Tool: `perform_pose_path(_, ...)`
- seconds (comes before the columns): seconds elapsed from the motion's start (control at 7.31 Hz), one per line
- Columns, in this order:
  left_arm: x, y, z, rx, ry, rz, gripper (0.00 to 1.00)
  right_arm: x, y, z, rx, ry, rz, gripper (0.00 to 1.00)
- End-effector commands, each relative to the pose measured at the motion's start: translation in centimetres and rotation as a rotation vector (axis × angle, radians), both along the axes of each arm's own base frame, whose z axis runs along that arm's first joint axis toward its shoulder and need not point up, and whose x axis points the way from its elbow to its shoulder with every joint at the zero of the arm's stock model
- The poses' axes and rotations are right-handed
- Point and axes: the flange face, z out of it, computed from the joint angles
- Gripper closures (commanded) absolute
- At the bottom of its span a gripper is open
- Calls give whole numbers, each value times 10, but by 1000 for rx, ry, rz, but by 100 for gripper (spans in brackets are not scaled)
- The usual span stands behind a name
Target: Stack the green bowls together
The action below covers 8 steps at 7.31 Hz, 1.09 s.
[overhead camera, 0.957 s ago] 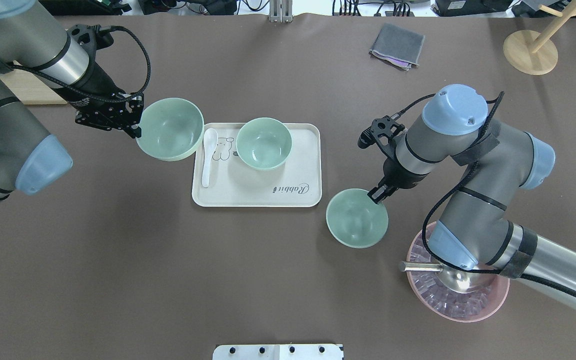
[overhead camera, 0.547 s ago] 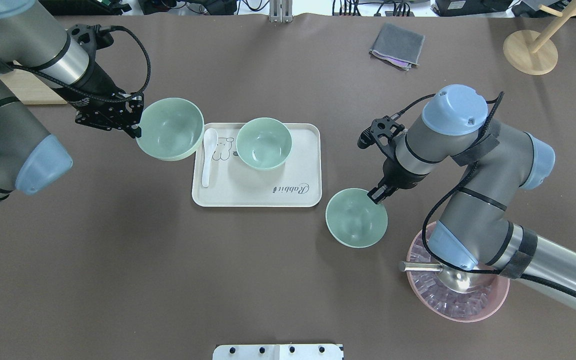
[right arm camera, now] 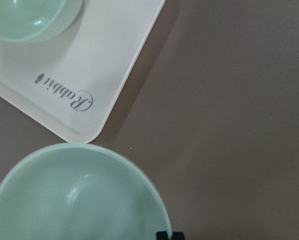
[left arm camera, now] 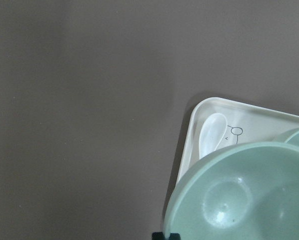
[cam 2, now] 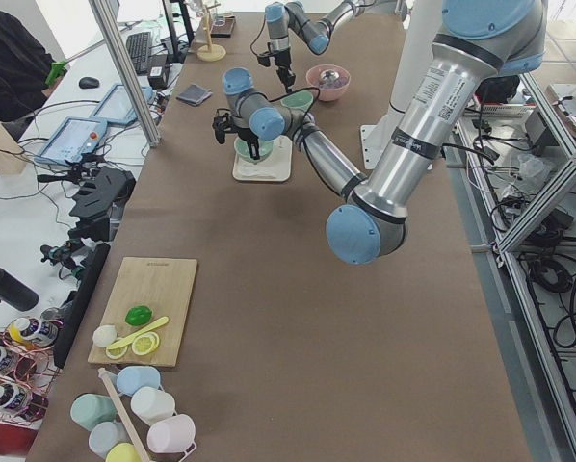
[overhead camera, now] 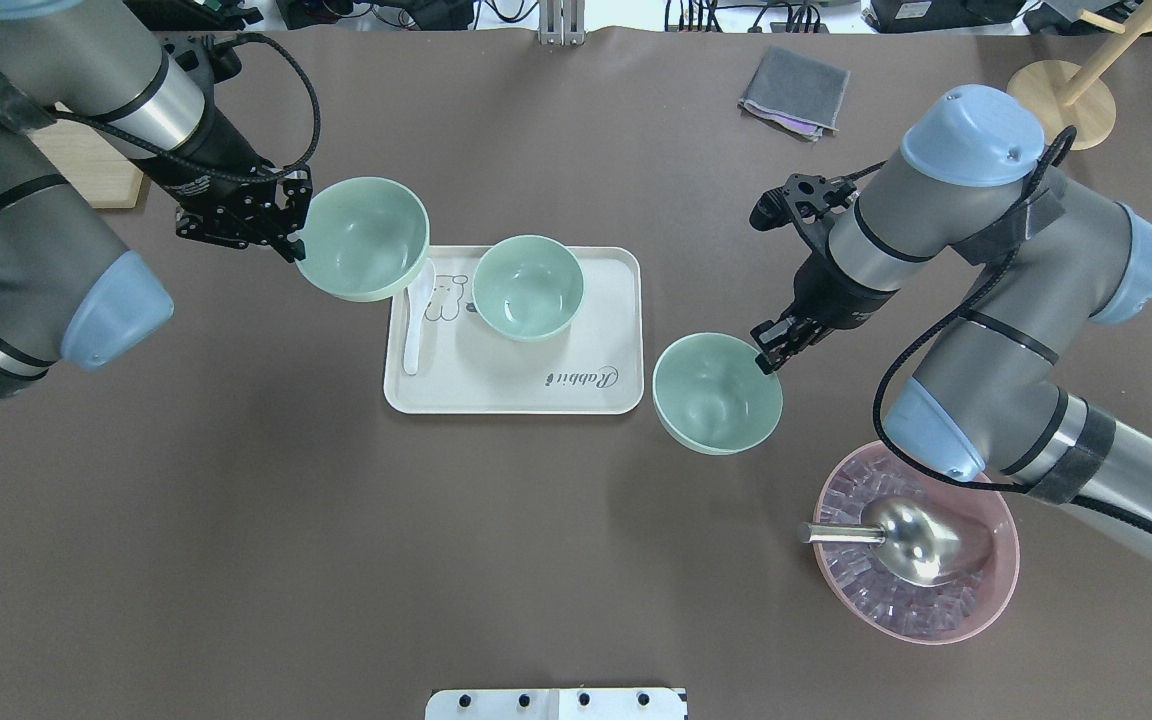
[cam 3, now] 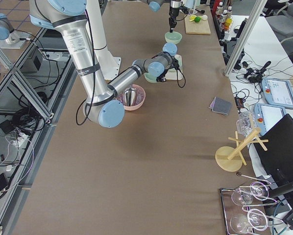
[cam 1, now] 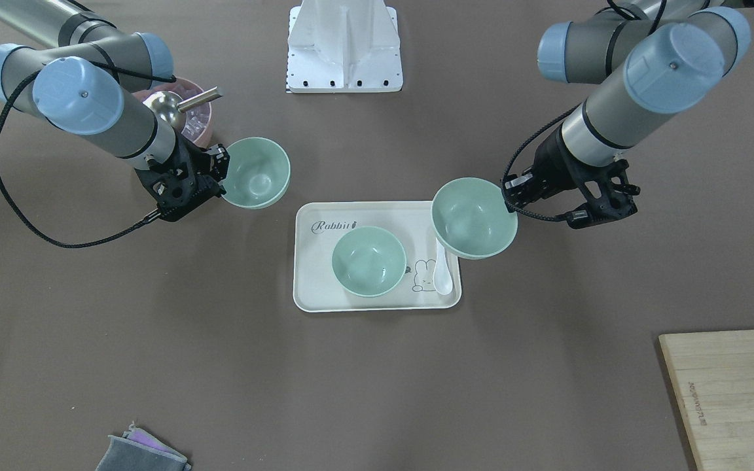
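Observation:
Three pale mint-green bowls show. One bowl (overhead camera: pixel 527 287) (cam 1: pixel 368 260) sits on the white tray (overhead camera: pixel 596 390). My left gripper (overhead camera: pixel 292 236) (cam 1: pixel 506 199) is shut on the rim of a second bowl (overhead camera: pixel 363 238) (cam 1: pixel 474 217) (left arm camera: pixel 244 195) and holds it in the air over the tray's corner near the spoon. My right gripper (overhead camera: pixel 765 358) (cam 1: pixel 222 173) is shut on the rim of the third bowl (overhead camera: pixel 717 392) (cam 1: pixel 256 172) (right arm camera: pixel 77 195) and holds it lifted beside the tray's other end.
A white spoon (overhead camera: pixel 417 310) lies on the tray. A pink bowl with a metal scoop (overhead camera: pixel 916 545) stands near my right arm. A grey cloth (overhead camera: pixel 794 92) and a wooden stand (overhead camera: pixel 1061 100) are at the far side. A wooden board (cam 1: pixel 730 392) lies by my left arm.
The right arm has lifted its bowl. The left bowl barely moved. The right bowl rose and moved toward the far side, away from the pink bowl.

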Motion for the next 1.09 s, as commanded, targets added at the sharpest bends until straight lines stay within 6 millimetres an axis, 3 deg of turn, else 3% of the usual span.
perform_pose_path(0.0, 27, -11, -23, -54, 5, -17, 100, 21, -14, -9, -106, -4, 90, 100)
perform_pose_path(0.41, 54, -20, -44, -107, 6, -31, 100, 71, -47, -6, -249, 14, 242, 100)
perform_pose_path(0.68, 83, -10, -60, -111, -9, -50, 100, 103, -63, -7, -305, 51, 300, 100)
perform_pose_path(0.96, 113, 0, -68, -127, -19, -40, 100, 117, -70, -4, -327, 63, 332, 100)
